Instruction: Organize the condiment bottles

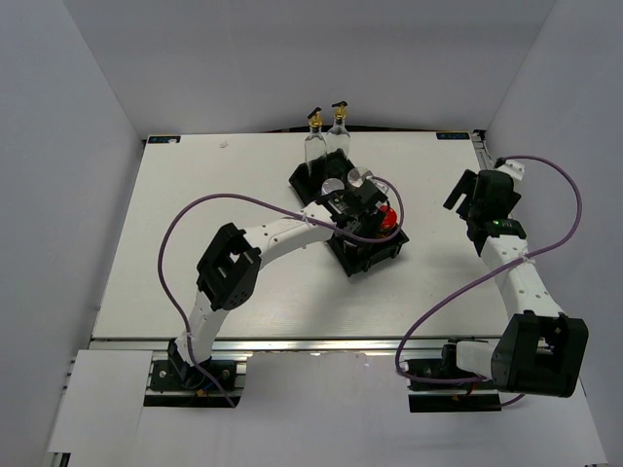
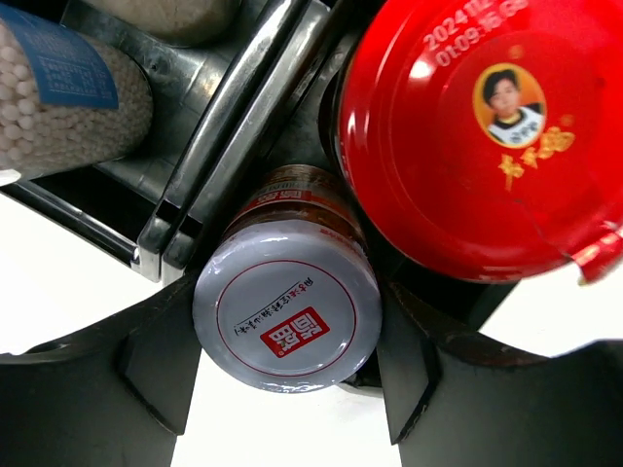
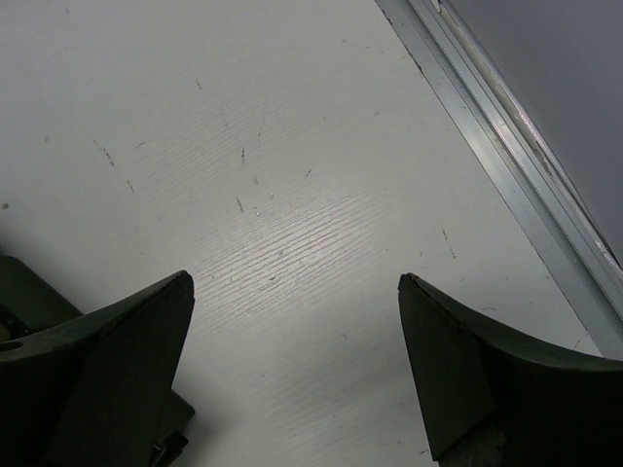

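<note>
Left gripper (image 2: 288, 302) grips the silver-lidded jar (image 2: 285, 326) just beside the red-capped jar (image 2: 477, 136).

Six condiment containers in all. Two tall clear glass bottles with gold pour spouts (image 1: 314, 144) stand beyond the left gripper (image 2: 292, 379). There are three small jars: one white-lidded brown jar (image 2: 285, 324) between its fingers, and two clear shaker jars of pale grains (image 2: 58, 107) to its upper left. One red-capped dark jar (image 2: 477, 136) sits just right of it. Two black plastic trays hold the jars.
</note>
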